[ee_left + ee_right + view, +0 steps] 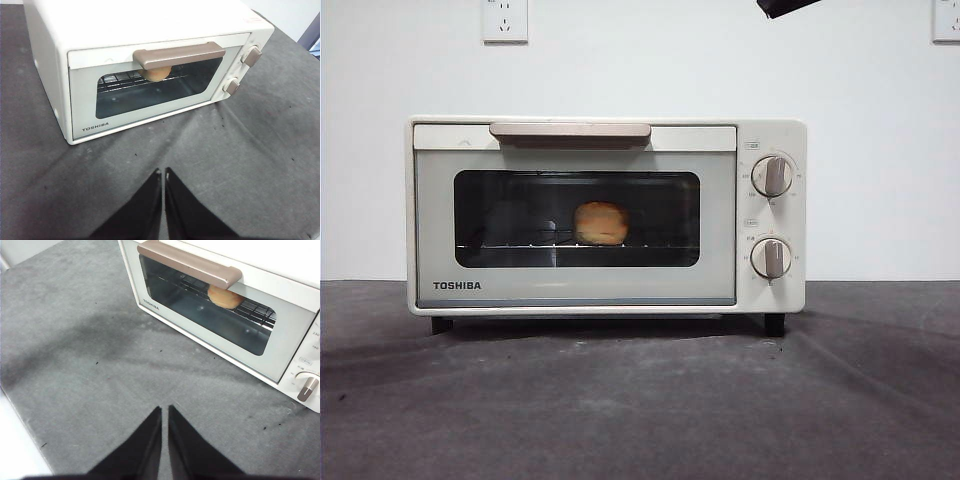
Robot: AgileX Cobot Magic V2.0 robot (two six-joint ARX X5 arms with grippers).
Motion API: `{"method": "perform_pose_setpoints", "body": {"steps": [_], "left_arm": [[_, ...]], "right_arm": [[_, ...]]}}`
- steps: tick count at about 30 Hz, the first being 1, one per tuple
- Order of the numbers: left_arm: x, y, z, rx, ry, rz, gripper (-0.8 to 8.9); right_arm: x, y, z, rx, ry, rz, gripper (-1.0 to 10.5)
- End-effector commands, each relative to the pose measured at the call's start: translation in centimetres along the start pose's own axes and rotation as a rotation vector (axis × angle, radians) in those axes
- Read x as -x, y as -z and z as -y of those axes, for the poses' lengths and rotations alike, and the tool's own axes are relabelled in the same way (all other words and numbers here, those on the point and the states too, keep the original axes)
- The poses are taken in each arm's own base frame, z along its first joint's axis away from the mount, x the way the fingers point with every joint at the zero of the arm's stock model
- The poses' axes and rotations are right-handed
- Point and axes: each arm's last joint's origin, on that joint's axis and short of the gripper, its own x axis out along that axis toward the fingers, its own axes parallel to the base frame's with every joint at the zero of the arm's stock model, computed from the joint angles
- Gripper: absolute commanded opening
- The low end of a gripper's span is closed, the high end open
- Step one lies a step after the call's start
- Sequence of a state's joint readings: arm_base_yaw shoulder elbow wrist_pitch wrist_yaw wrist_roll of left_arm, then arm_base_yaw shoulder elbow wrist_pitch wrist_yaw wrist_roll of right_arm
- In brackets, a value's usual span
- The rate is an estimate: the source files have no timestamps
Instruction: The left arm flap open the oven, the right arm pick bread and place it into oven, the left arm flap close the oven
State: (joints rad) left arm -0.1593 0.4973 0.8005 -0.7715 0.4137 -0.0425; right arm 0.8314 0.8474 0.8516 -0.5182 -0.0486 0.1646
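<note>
Grey worktop (640, 400) under white wall, oven (605, 215) facing front, door shut, bread (601, 223) on wire rack inside, long axis left-to-right, left end effector (163, 172) and right end effector (164, 410) pressed together, hovering clear

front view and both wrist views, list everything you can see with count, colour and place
oven: 1, cream-white with dark glass window, on the table, door shut
handle: 1, beige bar, across the top of the oven door
knobs: 2, cream and beige, one above the other beside the door
wire rack: 1, dark metal, inside the oven
bread: 1, golden-brown, on the wire rack behind the glass
table: 1, dark grey cover, under the oven
wall sockets: 2, white, high on the white wall
left gripper: 1, black, shut, above the table in front of the oven
right gripper: 1, black, shut, above the table in front of the oven
</note>
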Motion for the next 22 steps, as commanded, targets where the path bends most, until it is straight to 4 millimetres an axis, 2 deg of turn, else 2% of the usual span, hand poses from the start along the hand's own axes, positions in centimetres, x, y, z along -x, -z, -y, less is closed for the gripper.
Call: {"method": "perform_pose_setpoints", "body": {"steps": [1, 20, 22], "left_arm": [[0.18, -0.4, 0.1, -0.016, -0.002, 0.016, 0.16], [0.18, -0.4, 0.1, -0.016, -0.002, 0.016, 0.16], [0.35, -0.38, 0.17, -0.07, -0.004, 0.024, 0.16]], "right_arm": [[-0.04, -0.29, -0.23, -0.001, -0.007, 0.01, 0.1], [-0.03, -0.29, -0.23, -0.001, -0.007, 0.01, 0.1], [-0.03, -0.29, -0.23, -0.001, -0.007, 0.01, 0.1]]}}
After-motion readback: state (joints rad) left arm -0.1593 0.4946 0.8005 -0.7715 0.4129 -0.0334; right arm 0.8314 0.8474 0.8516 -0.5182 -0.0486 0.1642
